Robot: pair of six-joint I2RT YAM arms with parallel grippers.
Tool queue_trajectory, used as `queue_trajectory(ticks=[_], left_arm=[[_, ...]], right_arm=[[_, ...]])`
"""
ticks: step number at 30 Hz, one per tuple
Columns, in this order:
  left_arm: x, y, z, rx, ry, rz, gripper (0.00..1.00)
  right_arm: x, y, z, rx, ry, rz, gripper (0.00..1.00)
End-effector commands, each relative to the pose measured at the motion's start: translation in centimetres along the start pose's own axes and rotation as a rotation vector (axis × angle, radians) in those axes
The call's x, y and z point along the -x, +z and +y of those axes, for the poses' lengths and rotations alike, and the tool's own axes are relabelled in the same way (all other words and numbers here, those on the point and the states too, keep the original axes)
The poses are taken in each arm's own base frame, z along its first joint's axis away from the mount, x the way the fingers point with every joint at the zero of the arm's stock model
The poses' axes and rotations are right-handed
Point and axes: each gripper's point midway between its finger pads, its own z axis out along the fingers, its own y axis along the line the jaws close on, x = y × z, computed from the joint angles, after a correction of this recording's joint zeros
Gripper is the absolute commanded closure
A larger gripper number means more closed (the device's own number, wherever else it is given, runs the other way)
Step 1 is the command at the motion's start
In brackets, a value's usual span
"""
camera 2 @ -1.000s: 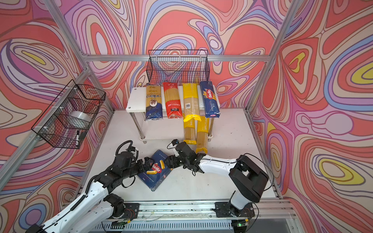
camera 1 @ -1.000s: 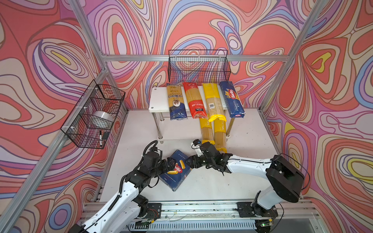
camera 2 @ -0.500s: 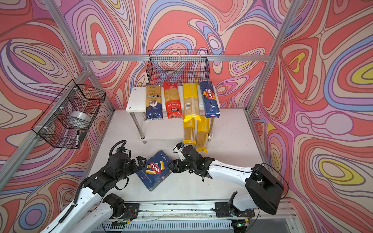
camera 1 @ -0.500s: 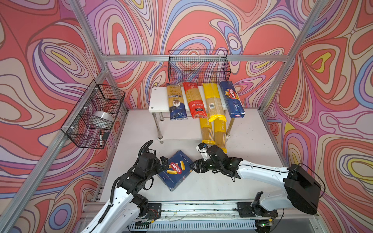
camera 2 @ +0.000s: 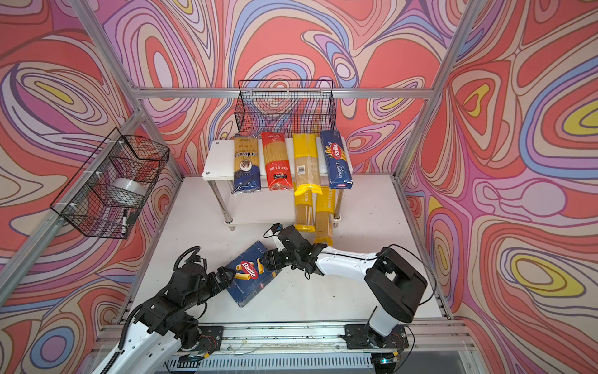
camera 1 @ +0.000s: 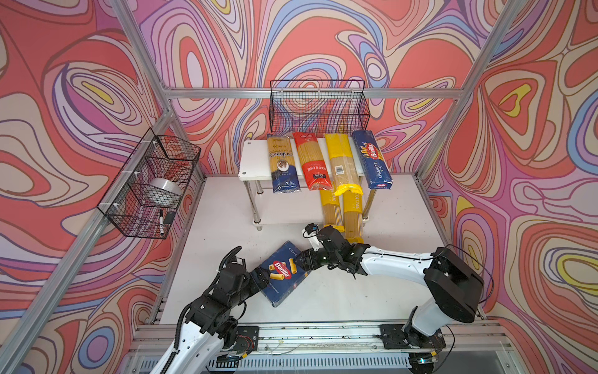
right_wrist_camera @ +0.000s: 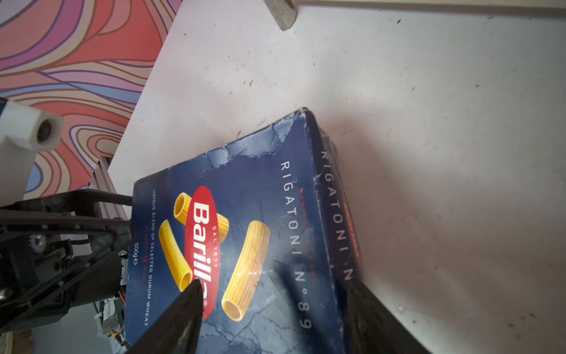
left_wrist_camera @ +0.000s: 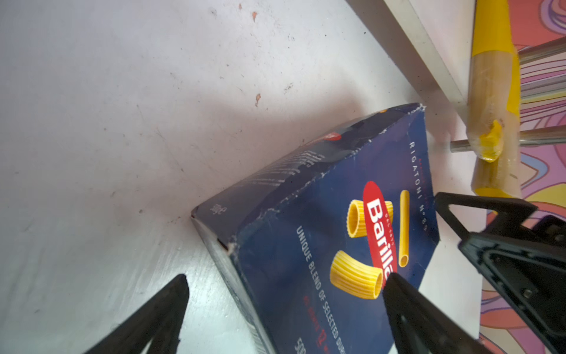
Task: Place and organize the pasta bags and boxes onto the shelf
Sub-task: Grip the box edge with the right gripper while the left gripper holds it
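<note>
In both top views the rigatoni box (camera 1: 282, 286) lies flat on the table (camera 1: 220, 233) in front of the shelf (camera 1: 254, 160). Its long axis runs diagonally, with the top end toward the right gripper (camera 1: 303, 259).

Left wrist view: the box face is dark blue with scuffed edges. The left gripper (left_wrist_camera: 286, 277) has its jaws spread and grips nothing.

Right wrist view: the right gripper's jaws are spread astride the box's top end, unclamped.

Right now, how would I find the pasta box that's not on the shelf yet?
Find the small white shelf at the back of the table. In front of it, between the robot's left arm and right arm, a dark blue box lies face up. Unlike the long thin blue box on the shelf, it is wide and short, with yellow pasta tubes pictured.
</note>
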Motion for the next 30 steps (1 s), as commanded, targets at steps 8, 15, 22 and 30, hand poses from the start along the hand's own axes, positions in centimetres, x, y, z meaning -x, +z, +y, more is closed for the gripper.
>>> queue_trajectory(ticks=[8, 15, 22, 30], left_arm=[[-2.5, 1.8, -1.6, -0.137, 0.007, 0.123, 0.00], [-2.1, 1.2, -2.4, -0.141, 0.070, 0.126, 0.00], [-2.0, 1.0, -3.4, -0.189, 0.095, 0.123, 0.00], [-2.2, 0.9, -4.7, -0.276, 0.126, 0.121, 0.00]], right_arm=[[-0.1, 0.9, -0.3, -0.005, -0.023, 0.014, 0.24], [-0.6, 1.0, -2.4, -0.110, -0.045, 0.040, 0.24], [-1.0, 1.9, -1.6, -0.039, -0.034, 0.047, 0.24], [-2.2, 2.1, -1.1, 0.038, -0.007, 0.048, 0.24]])
